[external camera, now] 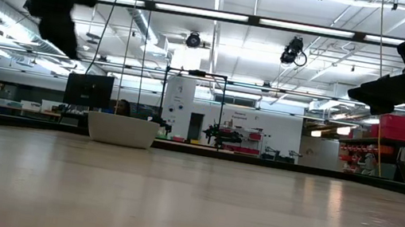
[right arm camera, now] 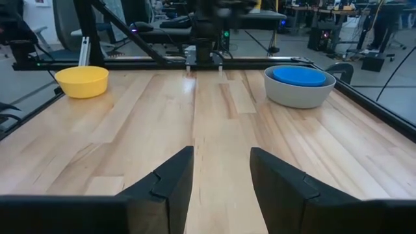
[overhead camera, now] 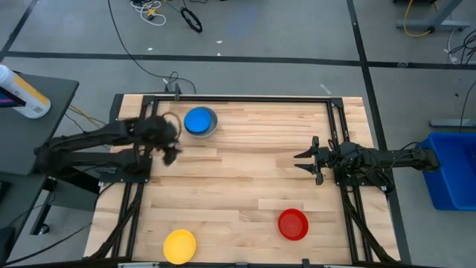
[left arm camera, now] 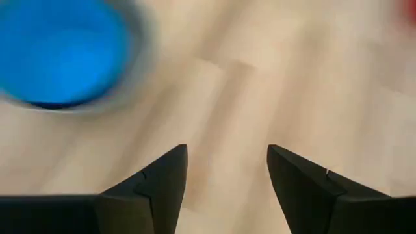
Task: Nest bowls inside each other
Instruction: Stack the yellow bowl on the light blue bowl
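The wooden table (overhead camera: pixel 245 186) carries three separate bowl positions. Near the far edge, a grey bowl (overhead camera: pixel 209 128) stands upright with a blue bowl (overhead camera: pixel 198 120) already set inside it; whether a further bowl lies within that stack cannot be told. A yellow bowl (overhead camera: pixel 179 246) sits at the near left corner and a red bowl (overhead camera: pixel 293 224) at the near right, both upright, mouths up, well apart from each other and from the stack. Being round, the bowls have no long axis along the table; each axis is vertical.

The step in hand is judged to be the gap between one nesting and the next pickup. The left gripper (overhead camera: pixel 172 152) is moving just beside the stack, above the table, fingers spread wide and nothing between them. The right gripper (overhead camera: pixel 306 160) is held at the right edge, fingers parted and empty, pointing across the table.

The next move is judged to call for a rim grasp on the yellow or red bowl, then a level carry to the stack and a centred drop.
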Controlling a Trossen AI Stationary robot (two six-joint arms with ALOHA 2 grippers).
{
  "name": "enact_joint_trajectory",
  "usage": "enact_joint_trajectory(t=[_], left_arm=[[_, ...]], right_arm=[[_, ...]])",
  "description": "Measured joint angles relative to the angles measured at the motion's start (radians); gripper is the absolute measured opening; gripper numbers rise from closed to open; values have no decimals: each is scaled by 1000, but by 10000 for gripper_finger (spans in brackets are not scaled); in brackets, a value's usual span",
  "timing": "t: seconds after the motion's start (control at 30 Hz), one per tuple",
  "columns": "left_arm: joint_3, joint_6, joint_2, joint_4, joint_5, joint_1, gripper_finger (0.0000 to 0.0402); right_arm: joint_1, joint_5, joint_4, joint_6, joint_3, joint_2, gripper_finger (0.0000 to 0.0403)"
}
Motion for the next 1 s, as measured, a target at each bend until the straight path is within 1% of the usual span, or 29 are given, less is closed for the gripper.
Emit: enact_joint_trajectory(t=[0.03,0.13,0.23,0.3,0.37,0.43,0.5,0.57,0.63,0.73,0.83,0.93,1.0], left_arm=[[0,-12,-25,-17,24,-42,222],[0,-80,-72,-59,39,-158,222],[0,-203,-75,-92,63,-283,222],[0,-291,-54,-83,53,-391,222],[0,-367,-18,-40,-10,-524,222],[0,-415,32,31,-106,-659,222],[0,-432,100,131,-202,-779,222],[1,-445,186,237,-291,-871,222],[1,-475,273,309,-353,-939,222],[1,-555,400,368,-393,-1021,222],[1,-636,512,433,-405,-1091,222],[20,-695,598,496,-416,-1145,222],[60,-726,640,505,-440,-1171,222]], right_arm=[[0,0,0,-2,0,0,161],[0,0,0,6,0,0,158],[0,0,0,31,0,0,156],[0,0,0,45,0,0,157],[0,0,0,48,0,0,159],[0,2,0,48,0,0,161],[0,2,0,48,0,1,163],[0,2,0,49,0,1,162],[0,2,0,59,0,1,160],[0,-8,-1,78,0,2,158],[0,-18,-2,93,0,12,160],[0,-17,-2,93,0,29,163],[0,-17,-2,93,0,40,163]])
